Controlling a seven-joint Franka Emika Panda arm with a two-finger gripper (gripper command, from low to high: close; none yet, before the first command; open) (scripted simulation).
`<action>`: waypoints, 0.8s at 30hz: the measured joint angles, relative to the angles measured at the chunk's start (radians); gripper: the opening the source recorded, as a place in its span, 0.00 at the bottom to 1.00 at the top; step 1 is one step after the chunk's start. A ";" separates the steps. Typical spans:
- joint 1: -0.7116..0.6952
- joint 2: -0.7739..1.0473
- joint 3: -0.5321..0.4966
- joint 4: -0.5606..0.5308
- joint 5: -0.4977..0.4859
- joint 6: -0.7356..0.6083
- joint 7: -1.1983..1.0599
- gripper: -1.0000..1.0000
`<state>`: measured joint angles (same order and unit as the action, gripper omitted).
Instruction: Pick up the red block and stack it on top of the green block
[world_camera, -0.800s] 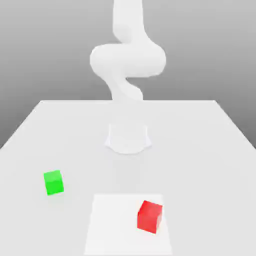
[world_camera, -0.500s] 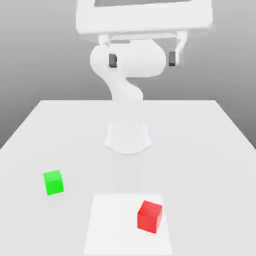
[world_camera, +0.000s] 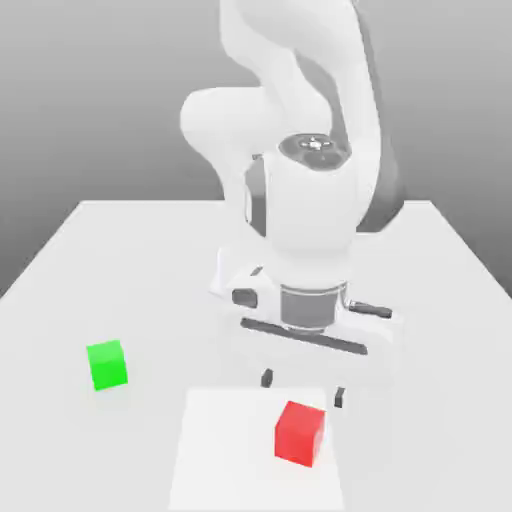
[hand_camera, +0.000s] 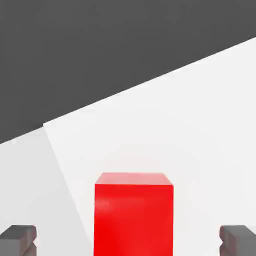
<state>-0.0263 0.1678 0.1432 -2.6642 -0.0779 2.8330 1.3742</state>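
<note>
One claw (world_camera: 303, 388) (fingers apart) near one red block (world_camera: 299, 434), one green block (world_camera: 107, 365) well apart.

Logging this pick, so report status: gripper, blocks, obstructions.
Gripper open, above red block, nothing held. Red block on white square; green block apart on table, unstacked. Nothing seen between gripper and red block.

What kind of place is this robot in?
Probably a simulated robot test scene: a smooth, plain arm at a bare pale table, with a plain red cube and green cube.
</note>
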 joint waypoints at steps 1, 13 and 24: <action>0.013 0.036 -0.016 0.005 -0.012 0.030 0.010 0.50; 0.024 0.031 -0.025 0.003 -0.003 0.026 0.005 0.00; -0.306 -0.259 -0.194 -0.136 0.003 -0.123 -0.257 0.00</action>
<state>-0.3324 -0.0917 -0.0503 -2.7998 -0.0748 2.7096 1.1176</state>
